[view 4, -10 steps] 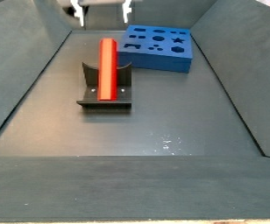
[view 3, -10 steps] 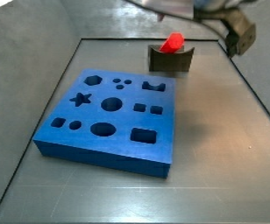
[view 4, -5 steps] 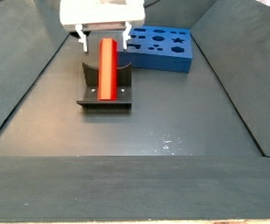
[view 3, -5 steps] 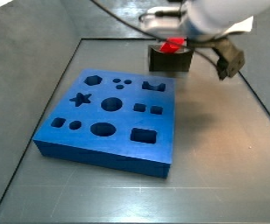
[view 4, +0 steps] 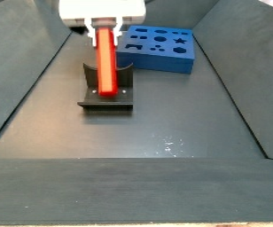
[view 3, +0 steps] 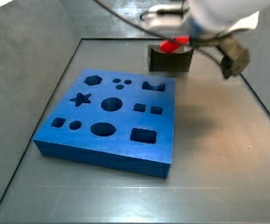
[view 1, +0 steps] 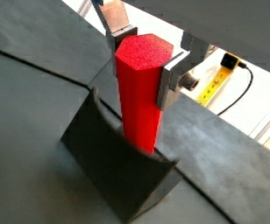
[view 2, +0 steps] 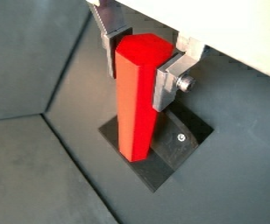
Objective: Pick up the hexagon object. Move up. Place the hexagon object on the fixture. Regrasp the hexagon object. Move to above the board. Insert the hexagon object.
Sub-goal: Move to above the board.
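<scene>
The red hexagon object (view 1: 140,96) stands on end in the dark fixture (view 1: 111,171), leaning slightly in a side view (view 4: 105,64). My gripper (view 1: 140,59) straddles the bar's upper end, and both silver fingers (view 2: 163,80) press against its opposite flat sides. In both wrist views the hexagonal top face shows between the plates. In a side view the gripper (view 3: 180,38) sits over the fixture (view 3: 168,61) at the back of the bin. The blue board (view 3: 108,114) lies apart from the fixture, in front of it there.
Grey bin walls slope up around the floor (view 4: 163,124). The board (view 4: 160,46) with its cut-out holes lies left of centre in that side view. A yellow part (view 1: 219,74) shows outside the bin wall.
The gripper has come down over the bar's top and its fingers have closed in from a wide straddle onto the bar's sides. The bar has risen slightly and the fixture has stayed in place.
</scene>
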Robot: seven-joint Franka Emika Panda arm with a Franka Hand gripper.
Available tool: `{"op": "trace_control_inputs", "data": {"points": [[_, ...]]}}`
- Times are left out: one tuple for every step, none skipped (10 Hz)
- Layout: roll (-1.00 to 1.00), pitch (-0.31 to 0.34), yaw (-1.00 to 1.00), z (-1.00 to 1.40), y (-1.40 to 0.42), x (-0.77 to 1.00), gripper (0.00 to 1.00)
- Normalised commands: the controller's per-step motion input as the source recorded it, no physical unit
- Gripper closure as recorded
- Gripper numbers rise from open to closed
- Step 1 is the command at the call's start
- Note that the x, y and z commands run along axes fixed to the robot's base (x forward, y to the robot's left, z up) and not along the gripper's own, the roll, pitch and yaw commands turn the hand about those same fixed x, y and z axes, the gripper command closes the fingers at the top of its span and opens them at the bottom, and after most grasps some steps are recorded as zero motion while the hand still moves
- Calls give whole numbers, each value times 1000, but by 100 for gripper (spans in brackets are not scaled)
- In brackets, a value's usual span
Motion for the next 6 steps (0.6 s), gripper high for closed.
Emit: {"op": "trace_control_inputs", "data": {"points": [[-87, -124, -27, 1000, -164, -27, 100], [-63, -95, -61, 1000, -162, -28, 100], [-42, -35, -88, 1000, -153, -30, 100], [-36, -5, -94, 1000, -149, -29, 100], [-28, 54, -91, 1000, -141, -30, 100], [-31, 84, -79, 1000, -136, -31, 100]]}}
